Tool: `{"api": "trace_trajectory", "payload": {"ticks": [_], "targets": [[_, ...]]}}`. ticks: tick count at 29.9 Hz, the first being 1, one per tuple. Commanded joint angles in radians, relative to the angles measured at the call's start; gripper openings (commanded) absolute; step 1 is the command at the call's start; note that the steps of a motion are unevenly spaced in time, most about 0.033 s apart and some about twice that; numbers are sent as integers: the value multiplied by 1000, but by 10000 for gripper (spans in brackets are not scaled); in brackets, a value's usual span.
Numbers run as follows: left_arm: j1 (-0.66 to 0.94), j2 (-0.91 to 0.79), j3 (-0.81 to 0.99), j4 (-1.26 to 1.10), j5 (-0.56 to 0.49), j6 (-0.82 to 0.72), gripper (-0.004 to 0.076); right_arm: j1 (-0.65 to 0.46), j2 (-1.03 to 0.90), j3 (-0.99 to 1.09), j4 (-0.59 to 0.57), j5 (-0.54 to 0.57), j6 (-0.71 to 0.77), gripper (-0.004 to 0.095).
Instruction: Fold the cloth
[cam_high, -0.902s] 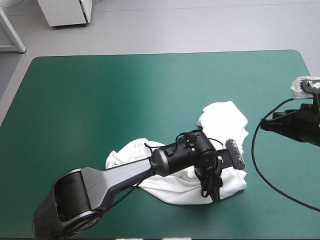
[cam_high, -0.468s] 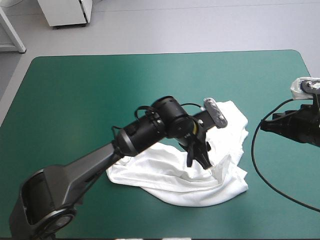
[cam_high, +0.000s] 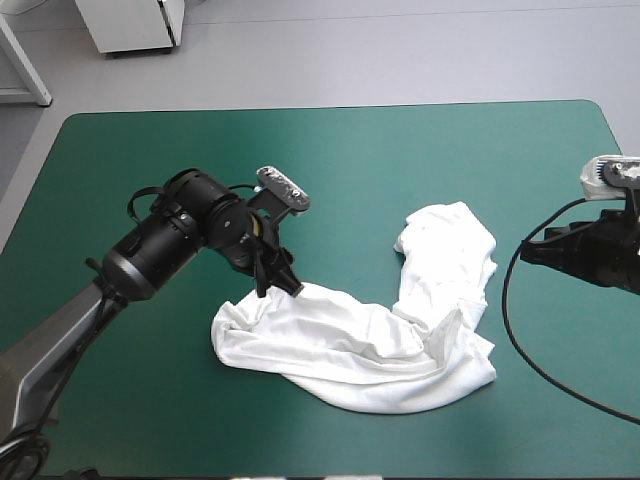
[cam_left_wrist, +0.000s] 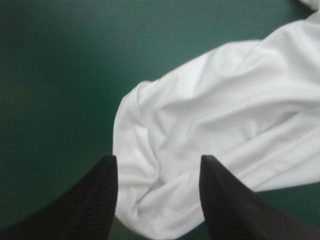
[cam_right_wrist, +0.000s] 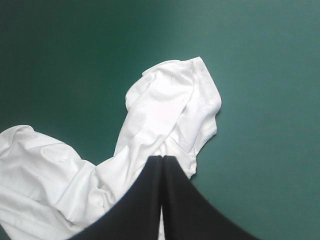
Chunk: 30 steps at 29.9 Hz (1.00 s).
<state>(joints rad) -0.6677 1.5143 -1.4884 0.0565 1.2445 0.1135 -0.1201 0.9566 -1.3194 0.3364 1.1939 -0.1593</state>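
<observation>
One white T-shirt (cam_high: 380, 350) lies on one counter (cam_high: 180, 170) with a teal-green cover. There are two end effectors, the left end effector (cam_left_wrist: 157, 162) and the right end effector (cam_right_wrist: 161, 158). Each has two black fingers (cam_left_wrist: 95, 200), four altogether.

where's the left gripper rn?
High view: the left gripper, black fin-shaped fingers open, hangs left of centre, over the far edge of the crumpled white T-shirt near its left end.
</observation>
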Motion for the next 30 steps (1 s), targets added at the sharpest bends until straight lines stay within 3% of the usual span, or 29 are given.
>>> {"api": "trace_trajectory", "payload": {"ticks": [1, 7, 13, 21, 30], "targets": [[32, -78, 66, 31, 43, -43, 368, -5, -13, -32, 20, -43, -8, -17], [84, -128, 257, 36, 18, -93, 368, -5, -13, -32, 20, -9, -8, -17], [149, -134, 405, 20, -111, -107, 368, -5, -13, -32, 32, -9, -8, -17], [260, -122, 422, -27, -229, -99, 368, -5, -13, -32, 35, -9, -8, -17], [282, -1, 422, -123, -246, -21, 368, -5, -13, -32, 35, -15, -8, -17]]}}
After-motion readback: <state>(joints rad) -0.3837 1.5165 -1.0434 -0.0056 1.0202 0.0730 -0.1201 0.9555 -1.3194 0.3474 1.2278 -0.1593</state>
